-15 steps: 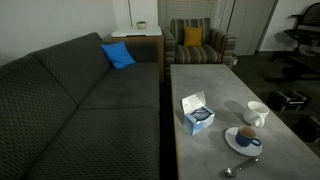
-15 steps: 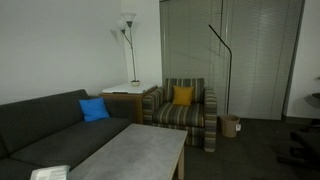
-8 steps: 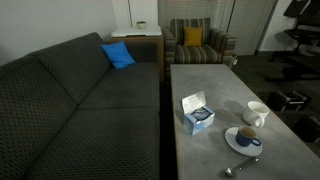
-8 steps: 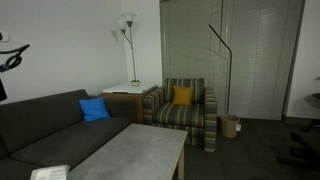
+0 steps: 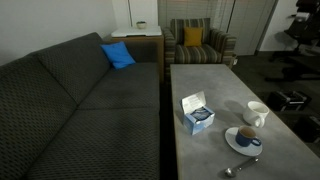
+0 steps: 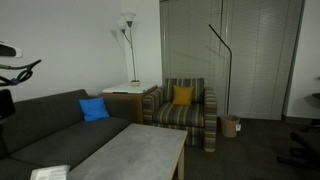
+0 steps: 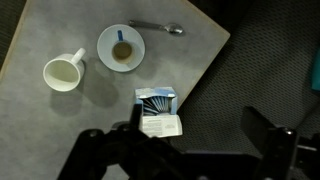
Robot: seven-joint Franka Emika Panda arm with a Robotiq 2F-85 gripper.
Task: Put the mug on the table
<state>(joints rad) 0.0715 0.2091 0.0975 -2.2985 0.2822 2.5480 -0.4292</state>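
— Down at one end of the table [image 7: 50, 130], the mug [image 7: 123, 52] sits on a white plate [image 7: 103, 45]. A white cup [image 7: 63, 72] stands just beside the plate. So the mug isn't on the bare tabletop yet.

— And the gripper [image 7: 185, 140]?

— It hangs high over the table's edge by the sofa [image 7: 270, 60], jaws spread wide, holding nothing. In the wrist view the mug lies ahead and off to the upper left. A blue-and-white box [image 7: 157, 110] stands between gripper and plate, and a spoon [image 7: 155, 27] lies just beyond the plate.

— Which way does the handle point?

— Away from the gripper. I'd judge the gripper must travel forward over the box, then drop.

— Anything different from a second ago?

— Nothing on the table has shifted. At the edge of an exterior view, part of the robot arm [image 6: 5, 102] has come further into sight.
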